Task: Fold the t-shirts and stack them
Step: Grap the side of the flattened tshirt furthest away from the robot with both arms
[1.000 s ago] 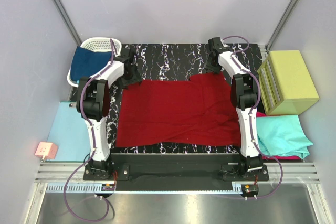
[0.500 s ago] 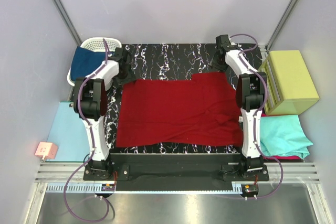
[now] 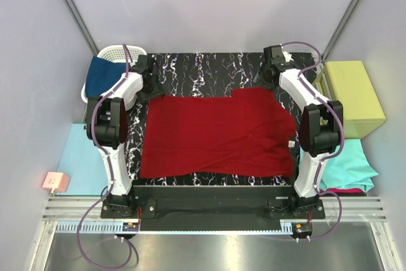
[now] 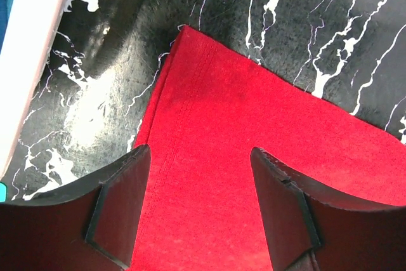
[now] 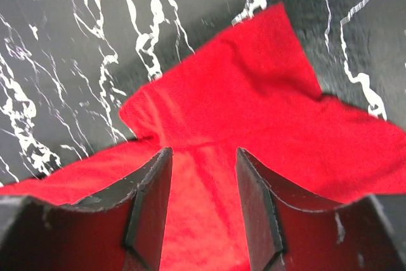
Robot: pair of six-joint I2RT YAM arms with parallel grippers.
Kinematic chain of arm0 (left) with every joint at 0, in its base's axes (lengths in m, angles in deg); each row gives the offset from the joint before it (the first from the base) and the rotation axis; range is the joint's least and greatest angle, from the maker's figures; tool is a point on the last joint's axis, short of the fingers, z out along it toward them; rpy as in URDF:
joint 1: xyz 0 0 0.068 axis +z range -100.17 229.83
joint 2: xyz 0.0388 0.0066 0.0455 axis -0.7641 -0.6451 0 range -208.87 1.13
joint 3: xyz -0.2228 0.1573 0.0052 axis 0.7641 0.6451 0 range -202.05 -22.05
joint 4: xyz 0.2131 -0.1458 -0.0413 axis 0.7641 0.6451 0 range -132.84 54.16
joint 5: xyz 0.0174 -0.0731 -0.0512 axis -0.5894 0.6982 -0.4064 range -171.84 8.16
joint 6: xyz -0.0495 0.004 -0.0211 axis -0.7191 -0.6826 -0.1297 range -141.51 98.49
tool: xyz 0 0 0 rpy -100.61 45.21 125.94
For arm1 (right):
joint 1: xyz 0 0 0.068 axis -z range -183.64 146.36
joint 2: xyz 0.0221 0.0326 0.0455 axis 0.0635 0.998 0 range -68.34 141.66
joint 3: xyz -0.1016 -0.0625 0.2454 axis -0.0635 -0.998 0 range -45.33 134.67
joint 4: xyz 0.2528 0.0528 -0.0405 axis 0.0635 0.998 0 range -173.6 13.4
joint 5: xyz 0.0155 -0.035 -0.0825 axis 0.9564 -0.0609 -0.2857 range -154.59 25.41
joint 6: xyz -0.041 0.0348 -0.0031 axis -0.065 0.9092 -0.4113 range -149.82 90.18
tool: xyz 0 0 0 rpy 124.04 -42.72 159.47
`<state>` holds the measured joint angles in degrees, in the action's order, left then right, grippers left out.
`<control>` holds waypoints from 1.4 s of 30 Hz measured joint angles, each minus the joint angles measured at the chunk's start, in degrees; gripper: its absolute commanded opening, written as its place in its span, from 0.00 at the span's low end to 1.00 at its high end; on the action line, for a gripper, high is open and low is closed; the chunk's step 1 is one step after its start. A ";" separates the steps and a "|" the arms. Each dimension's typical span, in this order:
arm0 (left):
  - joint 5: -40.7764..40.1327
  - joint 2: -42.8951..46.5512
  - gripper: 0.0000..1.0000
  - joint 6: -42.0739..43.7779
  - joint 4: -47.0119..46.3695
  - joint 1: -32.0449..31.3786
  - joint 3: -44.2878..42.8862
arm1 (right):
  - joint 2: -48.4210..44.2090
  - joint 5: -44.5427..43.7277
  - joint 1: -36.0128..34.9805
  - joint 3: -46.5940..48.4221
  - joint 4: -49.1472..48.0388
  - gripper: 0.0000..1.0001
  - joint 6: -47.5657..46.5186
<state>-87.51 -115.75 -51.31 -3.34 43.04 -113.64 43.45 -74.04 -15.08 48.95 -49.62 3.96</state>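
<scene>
We see a shirt (image 3: 216,134) spread on the worktop (image 3: 203,71), a basket (image 3: 120,51) at its far-left corner, a box (image 3: 355,96) to the right.

Teal shirt (image 3: 347,164) hides most of the magenta shirt (image 3: 346,190).

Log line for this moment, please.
phase: pre-fold | dark red t-shirt: spread flat on table | left gripper: open, over far-left corner | right gripper: open, over far-right corner
</scene>
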 measured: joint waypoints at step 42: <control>-1.27 -14.49 0.26 0.70 4.98 2.34 -16.46 | -0.68 0.20 -2.89 -5.46 -1.36 0.49 0.09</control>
<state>-88.78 -130.24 -50.61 1.65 45.38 -130.10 42.77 -73.84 -17.97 43.48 -50.98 4.04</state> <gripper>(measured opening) 0.330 0.491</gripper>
